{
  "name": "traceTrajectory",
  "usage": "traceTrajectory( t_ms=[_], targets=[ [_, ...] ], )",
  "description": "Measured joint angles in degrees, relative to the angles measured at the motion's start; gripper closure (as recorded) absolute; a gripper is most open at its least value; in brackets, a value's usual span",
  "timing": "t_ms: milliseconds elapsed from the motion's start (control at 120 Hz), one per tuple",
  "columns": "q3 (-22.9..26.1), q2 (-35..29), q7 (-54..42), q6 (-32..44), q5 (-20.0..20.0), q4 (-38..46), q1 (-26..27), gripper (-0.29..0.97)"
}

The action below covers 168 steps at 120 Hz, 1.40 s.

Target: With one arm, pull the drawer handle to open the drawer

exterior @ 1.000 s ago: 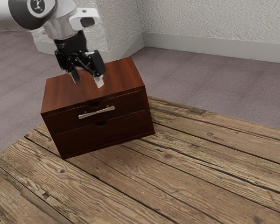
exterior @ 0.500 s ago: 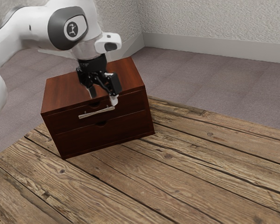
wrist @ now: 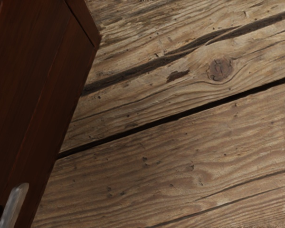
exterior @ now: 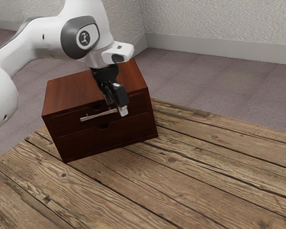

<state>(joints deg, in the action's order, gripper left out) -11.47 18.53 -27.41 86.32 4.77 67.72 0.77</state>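
Checked the side camera first: found the chest of drawers (exterior: 81,90) parked on the table's (exterior: 205,171) far corner, over at the exterior view's left, with grey floor (exterior: 219,81) behind it. Spotted the top drawer (exterior: 66,121) sitting flush with the lower drawer (exterior: 109,136), so not pulled out at all. Same as a second ago, honestly: compared the chest, both drawer fronts and the silver handle (exterior: 96,115) across the shots and saw zero shift.

Noticed the real change in the arm (exterior: 47,38). Had the claw (exterior: 122,109) hovering over the chest's top a second back, near the front edge, spread wide. Caught it half a second later right at that front edge. Now found it lower again, out in front of the top drawer's face, slanting down, with its tip right at the end of the handle nearer the exterior view's right. Looked turned too, more edge-on to the camera. Couldn't tell how far open it was, or whether it had any hold on the handle; touching or just beside, couldn't say either. Also saw a lot more of the white arm stretched across the upper left than before.

From the hand camera: made out the dark red front of the chest (wrist: 33,95), the handle's rounded end (wrist: 12,206) close by the hand, and bare table planks (wrist: 180,152) with a knot beyond.
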Motion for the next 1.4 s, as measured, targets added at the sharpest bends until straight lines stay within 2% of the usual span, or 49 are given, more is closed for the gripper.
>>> traceTrajectory(
  t_ms=[92, 150, 267, 467, 908, 1208, 1400],
  targets=[
    [0.05, -1.0, -2.78, -0.26, -1.27, 0.95, 2.06, 0.0],
    [-0.01, -3.64, -4.68, 0.27, -2.03, 4.38, 3.03, 0.0],
    [-0.19, -8.11, -8.49, 2.4, -3.21, 10.94, 3.76, 0.0],
    [-1.28, -11.7, -14.02, 5.34, -4.32, 17.17, 4.16, 0.0],
    [-0.84, -12.83, -21.36, 8.25, -4.23, 19.02, 4.95, 0.0],
    [-1.48, -19.2, -23.96, 9.0, -4.89, 27.12, 5.61, 0.0],
    [-2.58, -19.57, -24.1, 13.53, -10.28, 30.81, 5.56, 0.0]
  ],
)
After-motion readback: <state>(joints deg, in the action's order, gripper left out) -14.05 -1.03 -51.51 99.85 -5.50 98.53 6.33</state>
